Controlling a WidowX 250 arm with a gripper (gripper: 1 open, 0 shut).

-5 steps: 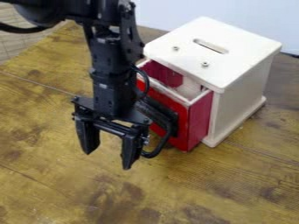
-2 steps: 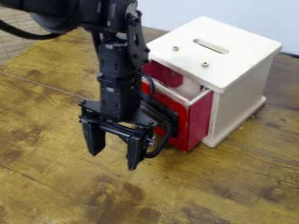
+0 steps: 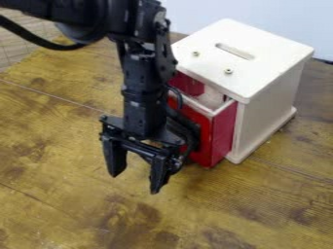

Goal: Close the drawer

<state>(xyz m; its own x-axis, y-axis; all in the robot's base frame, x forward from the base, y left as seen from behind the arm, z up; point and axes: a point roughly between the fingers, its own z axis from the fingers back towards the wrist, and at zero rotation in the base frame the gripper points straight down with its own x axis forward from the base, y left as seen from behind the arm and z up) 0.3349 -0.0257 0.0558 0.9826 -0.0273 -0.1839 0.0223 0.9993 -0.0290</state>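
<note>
Red drawer (image 3: 215, 131) part-open, glossy front, black loop handle; hand (image 3: 138, 175) released.

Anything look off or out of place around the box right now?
Only the red drawer: it sticks out of the white box instead of sitting flush. The open gripper hangs in front of it. Nothing looks spilled or damaged.

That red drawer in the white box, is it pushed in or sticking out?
Sticking out. The red drawer juts forward of the white box, its top exposed in front of the casing. The open gripper hangs by its front.
</note>
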